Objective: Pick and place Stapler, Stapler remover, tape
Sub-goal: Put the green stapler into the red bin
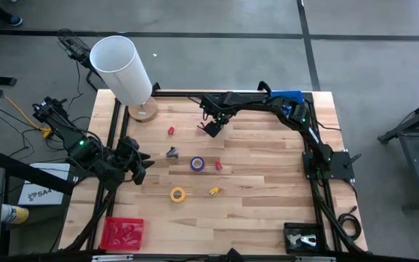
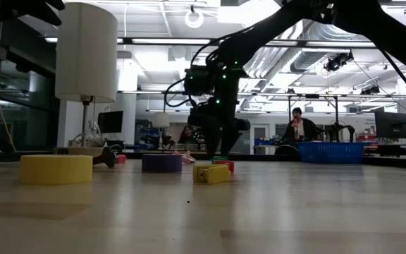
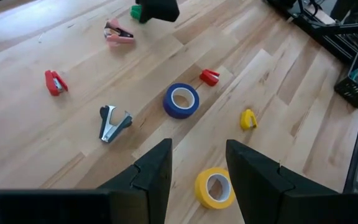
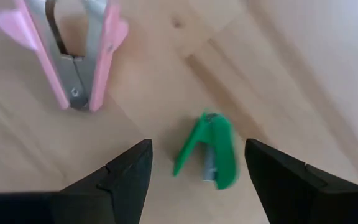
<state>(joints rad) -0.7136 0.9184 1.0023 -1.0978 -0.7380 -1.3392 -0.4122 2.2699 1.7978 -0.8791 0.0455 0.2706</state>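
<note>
My right gripper (image 4: 197, 149) hangs open, pointing down over the far middle of the table, with a small green stapler (image 4: 209, 150) lying on the wood between its fingers, untouched. A pink staple remover (image 4: 73, 56) lies just beside it. My left gripper (image 3: 199, 149) waits open above the table's left side. Below it lie a yellow tape roll (image 3: 215, 188), a blue tape roll (image 3: 181, 101), a grey staple remover (image 3: 112, 123), two red staplers (image 3: 55, 83) (image 3: 209, 76) and a yellow stapler (image 3: 248, 119).
A white-shaded lamp (image 1: 122, 69) stands at the far left corner. A red basket (image 1: 122, 233) sits at the near left, a black bin (image 1: 302, 239) at the near right, and a blue basket (image 1: 289, 97) at the far right. Bare wood lies on the table's right half.
</note>
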